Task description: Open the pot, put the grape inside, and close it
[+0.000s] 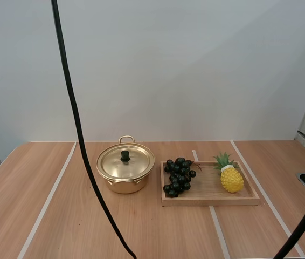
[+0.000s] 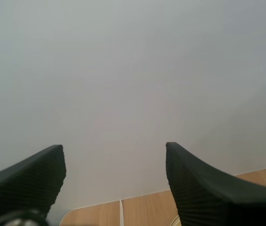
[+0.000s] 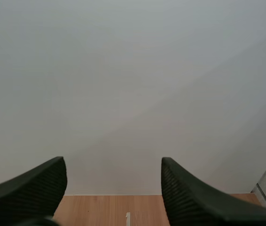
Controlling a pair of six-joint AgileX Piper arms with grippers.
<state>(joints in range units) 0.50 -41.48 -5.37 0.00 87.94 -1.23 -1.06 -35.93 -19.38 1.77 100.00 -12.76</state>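
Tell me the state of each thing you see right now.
pot: closed, upright on the table.
lid: on the pot.
grapes: lying in the tray, at the end nearest the pot.
pineapple: lying in the tray.
tray: flat on the table.
left gripper: open, empty.
right gripper: open, empty.

left tool [image 2: 114, 181]: fingers spread apart, nothing between | right tool [image 3: 113, 190]: fingers spread apart, nothing between

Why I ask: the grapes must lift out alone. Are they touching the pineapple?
Apart. The high view shows a stretch of bare tray floor between the grapes and the pineapple, at opposite ends of the wooden tray.
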